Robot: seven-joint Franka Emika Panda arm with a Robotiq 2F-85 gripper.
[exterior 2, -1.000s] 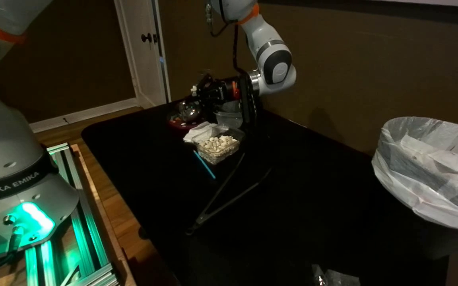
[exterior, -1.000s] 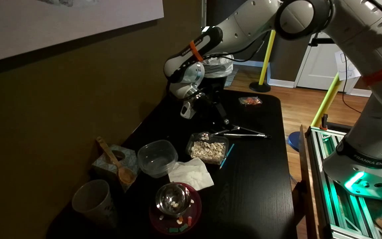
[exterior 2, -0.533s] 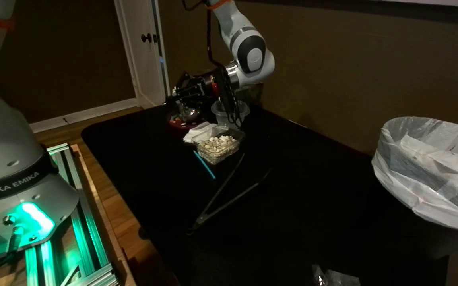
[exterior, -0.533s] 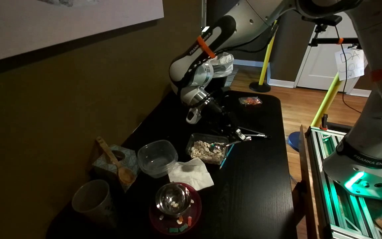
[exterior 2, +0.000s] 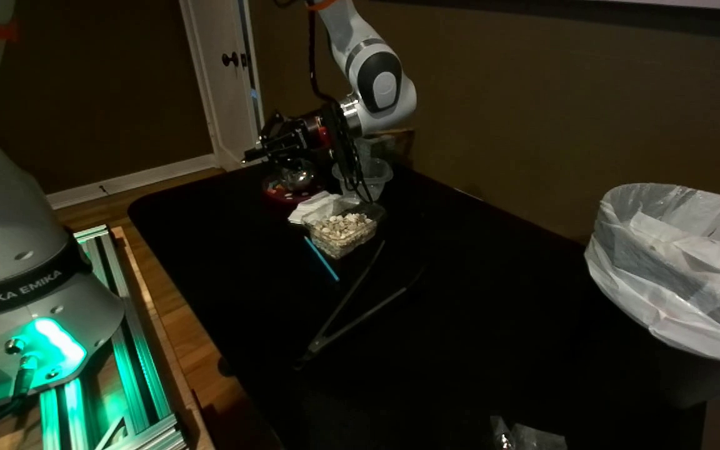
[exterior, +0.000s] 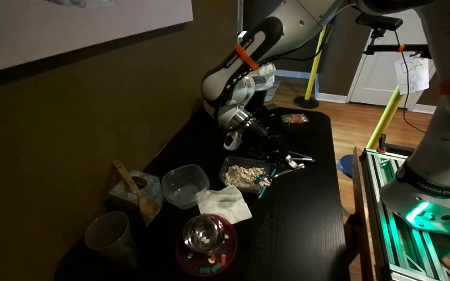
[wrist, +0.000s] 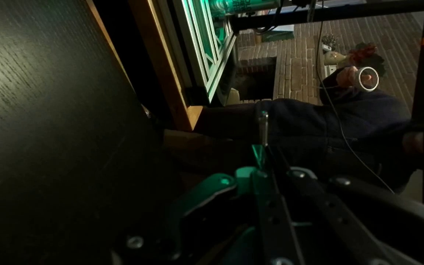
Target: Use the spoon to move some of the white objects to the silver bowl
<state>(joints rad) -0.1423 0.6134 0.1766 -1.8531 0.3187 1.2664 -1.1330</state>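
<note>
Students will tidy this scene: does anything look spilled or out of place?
Yes. In an exterior view, a few white pieces lie on the dark red dish, outside the silver bowl. Similar ones sit inside it, so these were possibly spilled.

1. Near the surface's point(exterior 2: 472, 350) far edge in an exterior view, the gripper point(exterior 2: 251, 155) partly hides the silver bowl point(exterior 2: 300, 181).
2. The white objects point(exterior: 264, 182) on the spoon point(exterior: 285, 172) are too small to count.
3. In an exterior view, the bin point(exterior 2: 679, 275) and a clear packet point(exterior 2: 538, 439) near one corner are cropped.
4. The wrist view crops a person point(wrist: 344, 117).
</note>
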